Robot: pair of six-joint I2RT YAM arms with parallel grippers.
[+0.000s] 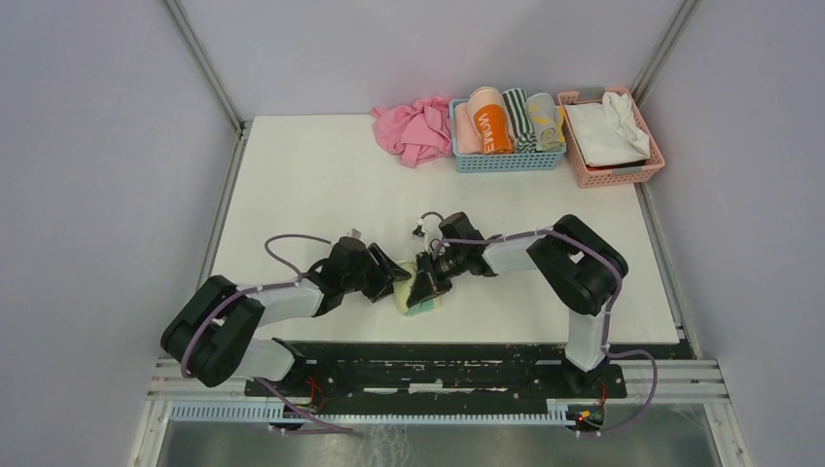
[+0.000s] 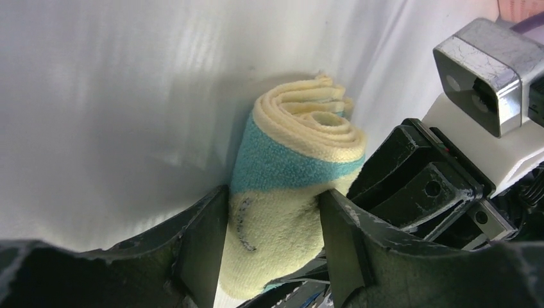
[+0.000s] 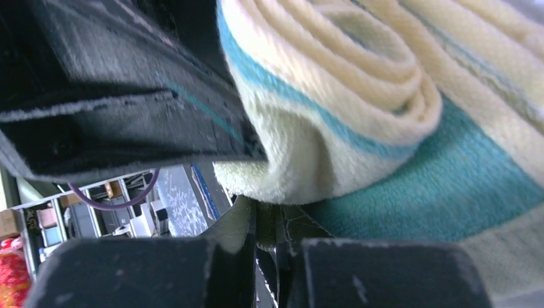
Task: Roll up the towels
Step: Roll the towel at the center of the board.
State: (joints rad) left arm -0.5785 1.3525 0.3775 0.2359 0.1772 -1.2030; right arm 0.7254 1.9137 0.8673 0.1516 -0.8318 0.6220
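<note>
The pale yellow towel [image 1: 420, 300] with teal figure lies rolled near the table's front edge, between both grippers. In the left wrist view the roll [image 2: 289, 167] shows its spiral end, and my left gripper [image 2: 272, 240] is part open around its lower part, one finger on each side. My left gripper [image 1: 393, 277] comes from the left and my right gripper [image 1: 429, 283] from the right. In the right wrist view the roll [image 3: 385, 128] fills the frame, and my right gripper [image 3: 268, 224] is closed on a thin edge of it. A light grey roll with yellow marks [image 1: 547, 123] stands in the blue basket [image 1: 506, 161].
The blue basket at the back also holds an orange roll [image 1: 489, 123], a striped roll [image 1: 519, 119] and a pink roll. A crumpled pink cloth [image 1: 413, 129] lies to its left. A pink basket [image 1: 616, 173] with white cloths stands at the back right.
</note>
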